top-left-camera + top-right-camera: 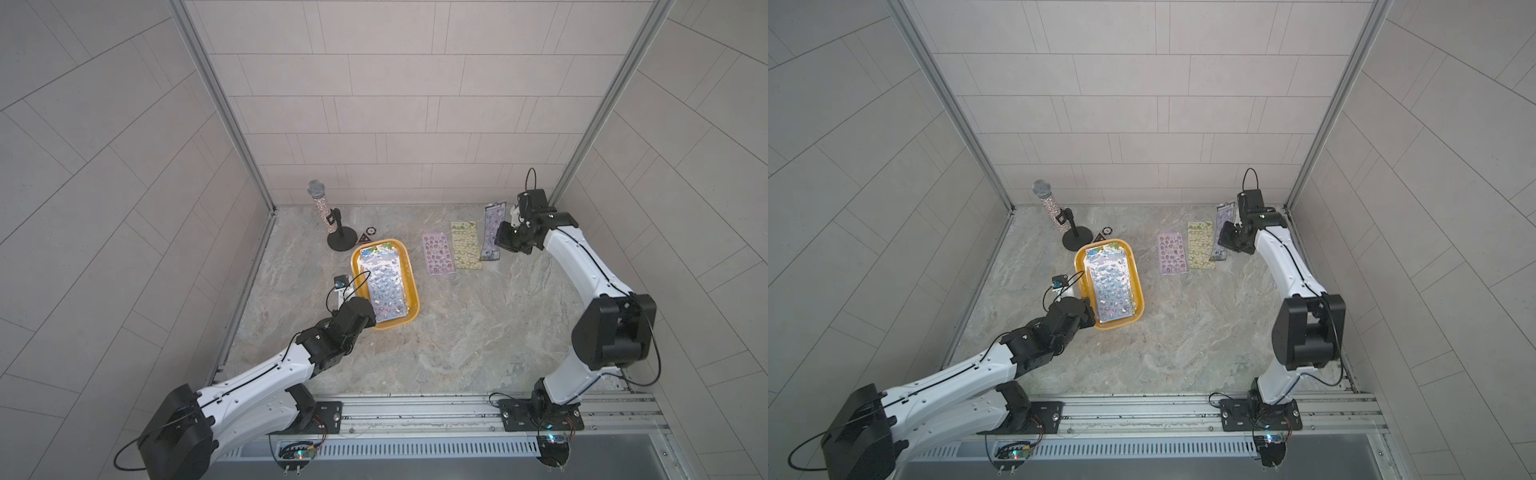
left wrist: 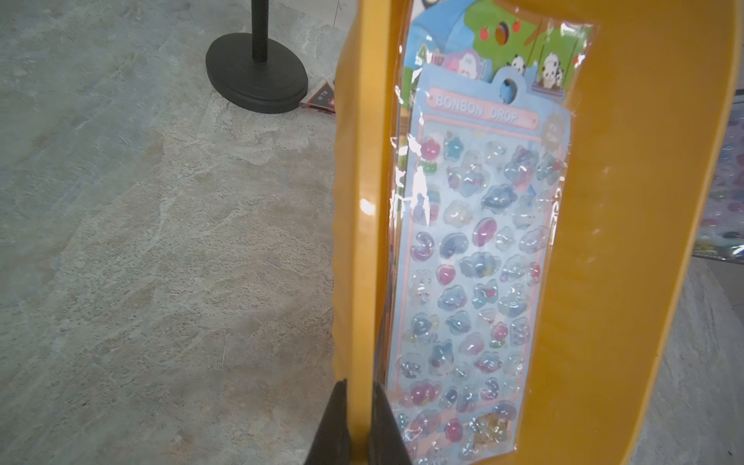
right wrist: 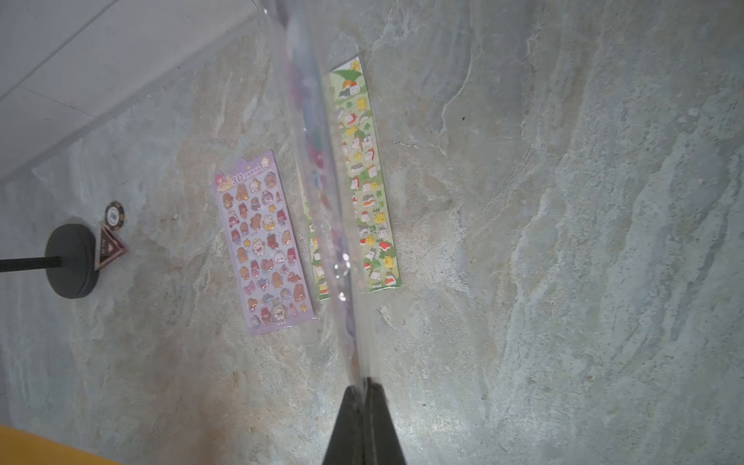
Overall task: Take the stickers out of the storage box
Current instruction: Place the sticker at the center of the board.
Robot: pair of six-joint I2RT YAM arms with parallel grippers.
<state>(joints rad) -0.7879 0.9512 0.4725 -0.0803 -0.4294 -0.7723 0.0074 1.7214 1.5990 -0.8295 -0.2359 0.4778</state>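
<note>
My left gripper [image 2: 359,426] clamps the near-left rim of the box [image 1: 411,282]. The stickers [image 1: 382,286] stacked inside look light, floppy and slick; I'd pinch an edge. Far right, my right gripper [image 3: 364,402] pinches a purple sheet [image 1: 492,232].

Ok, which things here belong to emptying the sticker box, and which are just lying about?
Job: storage box, held at its rim by the left gripper; blue sheet on top inside; pink sheet and green sheet laid out; purple sheet in the right gripper.
Lying about: glittery microphone on its stand; triangle badge; round badge.
</note>
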